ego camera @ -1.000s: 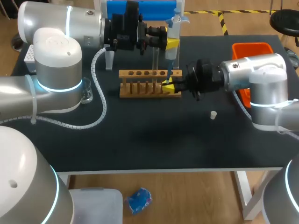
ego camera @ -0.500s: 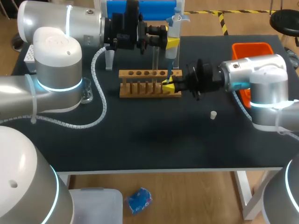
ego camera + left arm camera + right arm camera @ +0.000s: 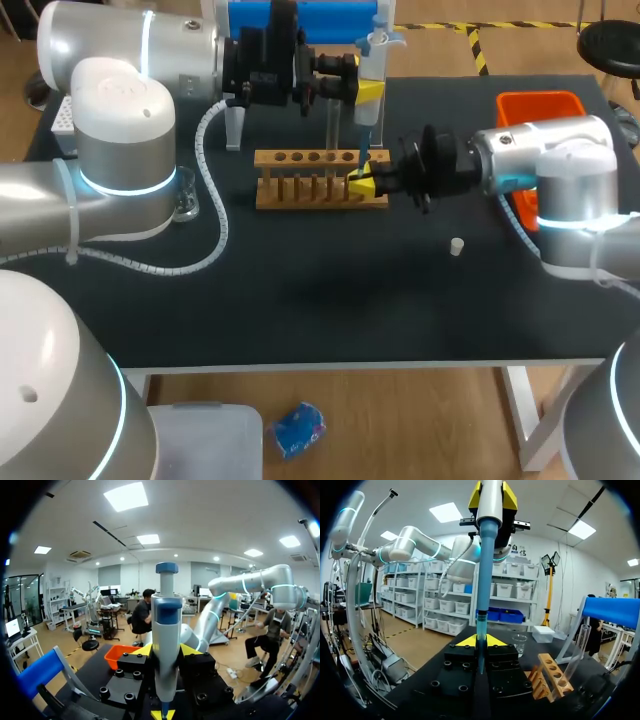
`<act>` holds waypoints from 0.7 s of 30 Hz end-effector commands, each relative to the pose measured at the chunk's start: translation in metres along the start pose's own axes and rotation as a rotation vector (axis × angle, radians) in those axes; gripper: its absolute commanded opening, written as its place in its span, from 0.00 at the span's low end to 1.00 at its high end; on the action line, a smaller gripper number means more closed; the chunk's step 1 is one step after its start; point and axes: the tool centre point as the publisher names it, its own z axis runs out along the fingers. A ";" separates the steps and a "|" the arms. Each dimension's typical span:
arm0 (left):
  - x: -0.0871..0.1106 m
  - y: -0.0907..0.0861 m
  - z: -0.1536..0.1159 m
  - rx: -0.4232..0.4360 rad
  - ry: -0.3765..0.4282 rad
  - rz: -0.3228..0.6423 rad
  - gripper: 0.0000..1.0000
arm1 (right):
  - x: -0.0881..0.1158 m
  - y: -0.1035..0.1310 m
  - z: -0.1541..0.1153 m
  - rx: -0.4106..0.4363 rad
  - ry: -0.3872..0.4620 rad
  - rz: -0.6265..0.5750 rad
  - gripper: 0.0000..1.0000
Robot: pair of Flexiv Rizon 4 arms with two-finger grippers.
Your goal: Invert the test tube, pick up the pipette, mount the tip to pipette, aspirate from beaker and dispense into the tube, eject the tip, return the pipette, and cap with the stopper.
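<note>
The pipette (image 3: 166,630) in the left gripper (image 3: 368,92) is pale grey with a blue cap. Its tip (image 3: 484,605) is blue (seemingly translucent). The rack (image 3: 300,182) beside the right gripper (image 3: 362,185) is tan wood.

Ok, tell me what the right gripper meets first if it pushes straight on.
The blue pipette tip, hanging right at the right gripper. Beyond it the line seems to pass the wooden rack toward the beaker; depth is unclear.

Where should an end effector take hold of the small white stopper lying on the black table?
Probably across the round sides of the small white stopper, coming straight down from above. It is short and stubby and sits alone on the black table, with bare surface all round it.
</note>
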 end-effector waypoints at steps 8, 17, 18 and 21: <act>0.000 0.004 0.000 0.000 0.002 -0.001 0.00 | -0.003 0.009 -0.001 0.009 0.006 -0.011 0.00; 0.000 0.004 0.000 0.000 0.002 -0.001 0.00 | -0.004 0.011 -0.001 0.013 0.002 -0.022 0.00; 0.000 0.004 0.000 0.000 0.002 -0.001 0.00 | -0.004 0.011 -0.001 0.013 0.002 -0.023 0.00; 0.000 0.004 0.000 0.000 0.002 -0.001 0.00 | -0.004 0.012 -0.001 0.013 0.003 -0.024 0.00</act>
